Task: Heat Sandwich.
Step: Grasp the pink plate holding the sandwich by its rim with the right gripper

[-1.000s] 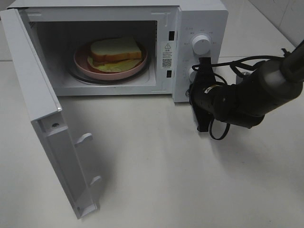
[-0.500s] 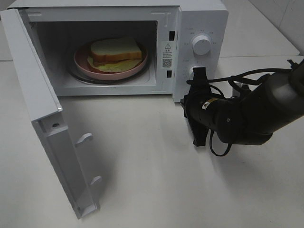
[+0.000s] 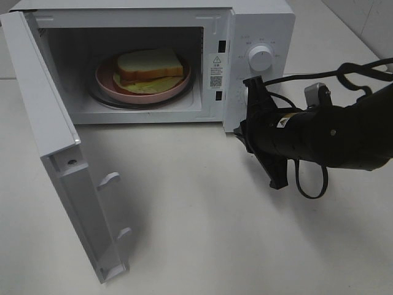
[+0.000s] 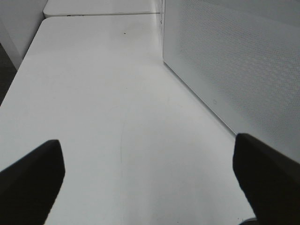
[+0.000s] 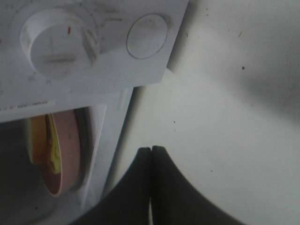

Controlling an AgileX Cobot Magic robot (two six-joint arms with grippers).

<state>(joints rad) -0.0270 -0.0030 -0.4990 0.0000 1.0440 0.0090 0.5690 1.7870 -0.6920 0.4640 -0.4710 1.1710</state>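
The sandwich (image 3: 149,66) lies on a round pink plate (image 3: 105,81) inside the open white microwave (image 3: 258,18). In the right wrist view the plate (image 5: 65,159) and the sandwich's yellow-green edge (image 5: 52,145) show through the opening. My right gripper (image 3: 241,133) is shut on nothing, just in front of the control panel's lower corner, below the upper knob (image 3: 260,58). Its closed fingertips (image 5: 151,150) point at the microwave's front base. My left gripper (image 4: 147,180) is open above bare table, out of the exterior view.
The microwave door (image 3: 43,123) stands swung wide to the left, reaching far over the white table (image 3: 202,233). Two round knobs (image 5: 56,40) sit on the panel. Beside my left gripper runs a white dotted microwave panel (image 4: 234,61). Black cables (image 3: 310,181) hang from the right arm.
The right arm has dropped lower and swung round. Its gripper dipped toward the table, then shifted a little right, staying shut before the control panel. Sandwich and door have not moved.
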